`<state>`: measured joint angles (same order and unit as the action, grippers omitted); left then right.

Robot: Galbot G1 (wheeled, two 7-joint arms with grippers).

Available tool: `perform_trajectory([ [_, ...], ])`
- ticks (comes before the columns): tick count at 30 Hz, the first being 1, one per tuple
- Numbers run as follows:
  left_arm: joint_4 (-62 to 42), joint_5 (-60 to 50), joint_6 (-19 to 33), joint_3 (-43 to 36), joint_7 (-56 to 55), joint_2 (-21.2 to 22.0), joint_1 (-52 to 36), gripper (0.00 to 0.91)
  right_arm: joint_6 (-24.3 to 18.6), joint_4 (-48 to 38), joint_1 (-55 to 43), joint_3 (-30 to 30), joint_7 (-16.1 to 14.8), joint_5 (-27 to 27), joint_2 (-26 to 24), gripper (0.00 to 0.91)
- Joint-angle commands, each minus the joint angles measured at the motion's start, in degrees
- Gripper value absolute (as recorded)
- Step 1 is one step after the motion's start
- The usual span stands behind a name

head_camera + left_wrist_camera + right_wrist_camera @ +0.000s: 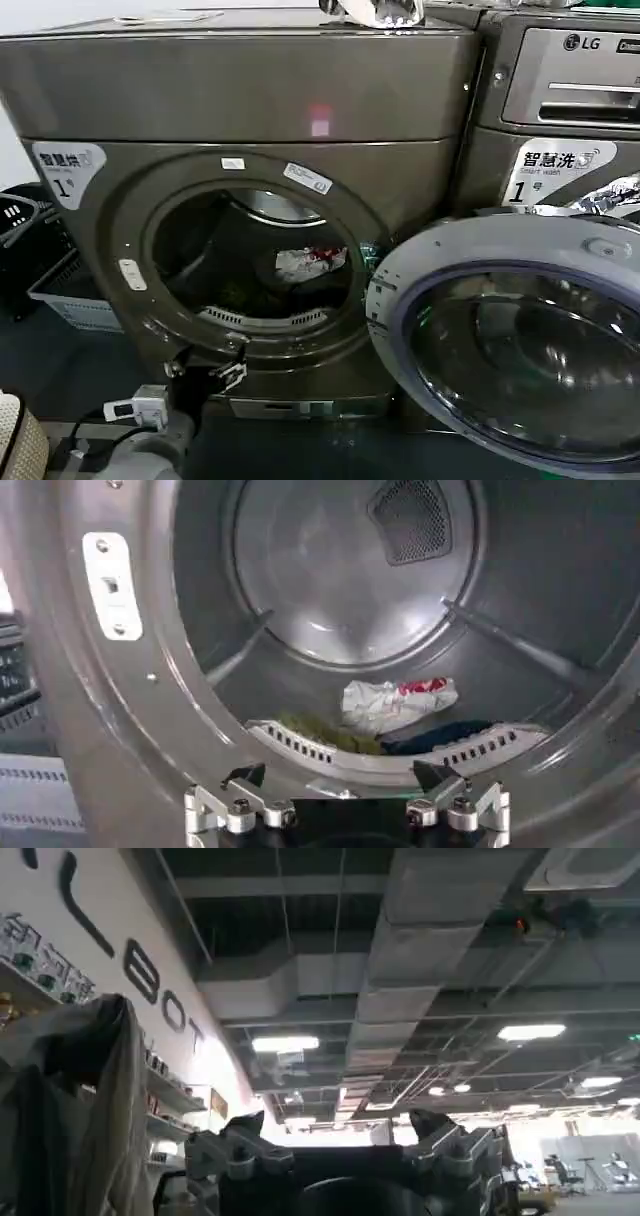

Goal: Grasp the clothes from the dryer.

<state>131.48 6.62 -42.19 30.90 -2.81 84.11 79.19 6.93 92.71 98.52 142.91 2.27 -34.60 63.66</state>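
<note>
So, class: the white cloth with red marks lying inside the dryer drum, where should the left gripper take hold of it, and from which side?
Probably the raised crumpled middle of the white cloth, coming straight in through the dryer porthole from the front, over the vented lip. It lies bunched on the drum floor, its folds standing up. The left gripper hangs open just outside the lip, already facing it. The yellow-green piece lies beside it, nearer the lip.

Head view looks forward and down at the dryer (240, 200) front from a short way back, open door (520, 340) swung to the robot's right. Left wrist view sits close at the porthole rim facing into the drum; both share the drum floor and the clothes (310, 263) (395, 702). Right wrist view faces up at a ceiling (400, 968), sharing nothing.
</note>
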Motion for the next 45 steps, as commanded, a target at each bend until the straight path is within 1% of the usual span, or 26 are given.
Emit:
perform_trajectory([
  [1, -0.34, -0.75, -2.81, -0.08, 0.31, 0.01, -0.10, 0.907, -0.05, 0.20, -0.04, -0.16, 0.00, 0.03, 0.28, 0.907],
  [35, -0.95, -0.66, -2.81, -0.53, 0.45, 0.12, -0.30, 0.907, 0.03, 0.12, -0.29, -0.36, -0.03, 0.24, 0.38, 0.907],
  [45, -1.00, -0.74, -2.81, -0.55, 0.50, 0.10, -0.16, 0.907, -0.56, 0.07, -0.41, -0.90, -0.12, 0.54, 0.58, 0.907],
])
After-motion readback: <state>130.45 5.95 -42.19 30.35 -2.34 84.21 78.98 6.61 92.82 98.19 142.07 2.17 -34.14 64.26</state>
